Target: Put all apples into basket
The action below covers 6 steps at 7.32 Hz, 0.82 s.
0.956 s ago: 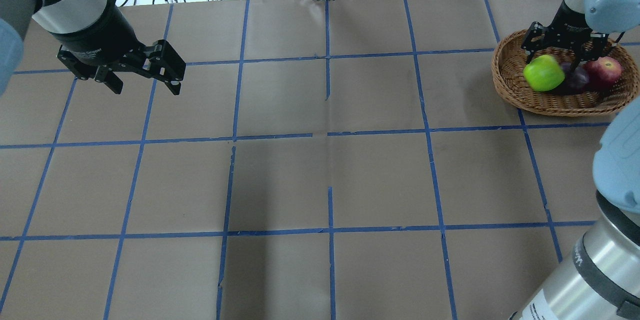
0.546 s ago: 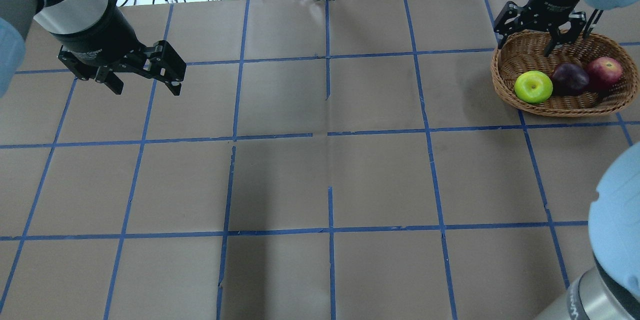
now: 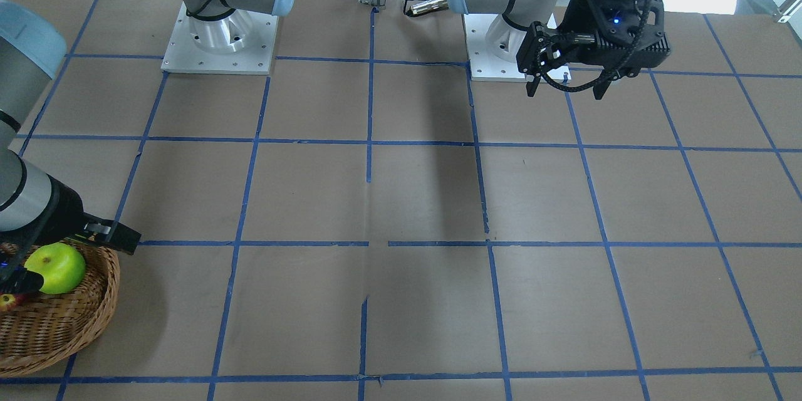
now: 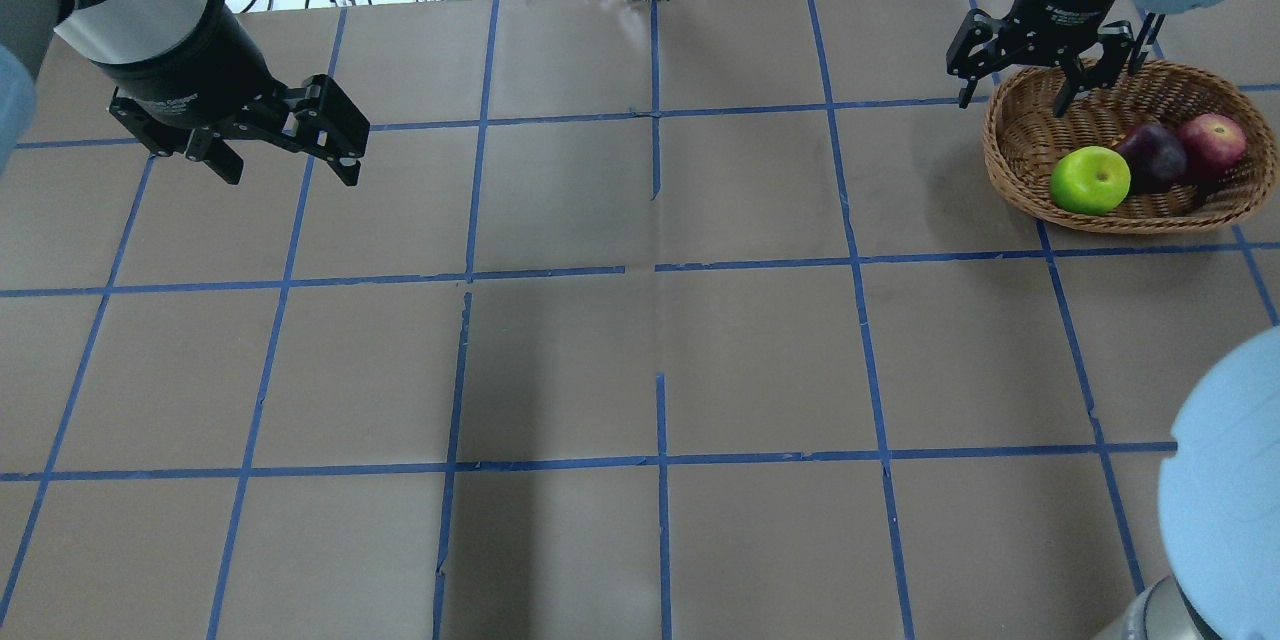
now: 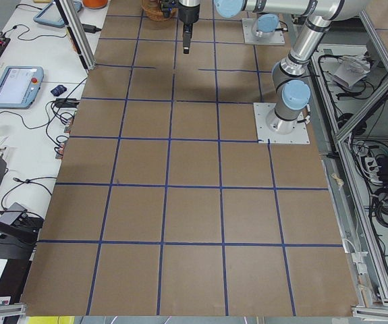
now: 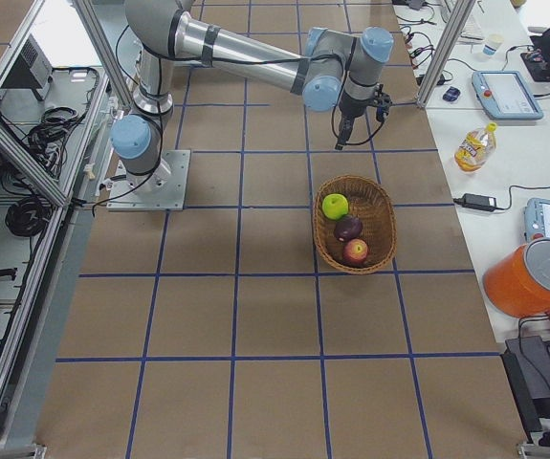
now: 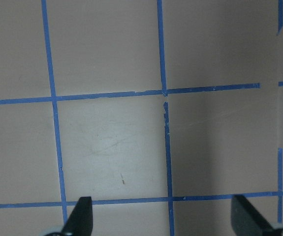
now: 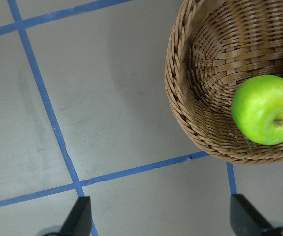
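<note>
Evenly lime-green apple (image 8: 265,109), smooth, round.

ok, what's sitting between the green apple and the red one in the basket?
The dark purple apple, flanked by the green apple and the red apple inside the basket. Clearest in the overhead view; the exterior right view shows the same row.

Table (image 4: 560,360) w/ basket (image 4: 1018,135) (blue tape grid (image 4: 662,520))
</note>
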Each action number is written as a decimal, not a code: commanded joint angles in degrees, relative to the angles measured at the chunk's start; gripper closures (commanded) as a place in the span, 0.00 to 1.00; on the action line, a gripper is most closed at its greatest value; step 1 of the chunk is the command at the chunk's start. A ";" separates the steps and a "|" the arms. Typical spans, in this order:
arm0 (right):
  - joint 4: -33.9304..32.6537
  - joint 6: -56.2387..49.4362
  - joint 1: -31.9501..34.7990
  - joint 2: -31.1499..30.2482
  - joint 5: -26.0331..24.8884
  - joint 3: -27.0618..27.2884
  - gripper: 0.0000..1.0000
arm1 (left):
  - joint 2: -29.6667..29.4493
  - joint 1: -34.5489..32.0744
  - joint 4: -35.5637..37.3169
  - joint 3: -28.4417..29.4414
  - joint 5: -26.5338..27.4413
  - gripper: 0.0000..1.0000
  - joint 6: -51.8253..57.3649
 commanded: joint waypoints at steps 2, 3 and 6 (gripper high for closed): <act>3.75 -0.12 0.10 1.85 -1.07 -5.36 0.00 | 0.12 0.00 0.32 -0.03 -0.12 0.00 -0.02; 4.38 -0.38 -0.07 2.56 -1.94 -5.88 0.00 | 0.21 0.00 0.32 -0.03 -0.12 0.00 -0.02; 2.54 -0.29 -0.07 4.24 -1.34 -6.32 0.00 | 0.21 0.00 0.32 -0.03 -0.21 0.00 -0.02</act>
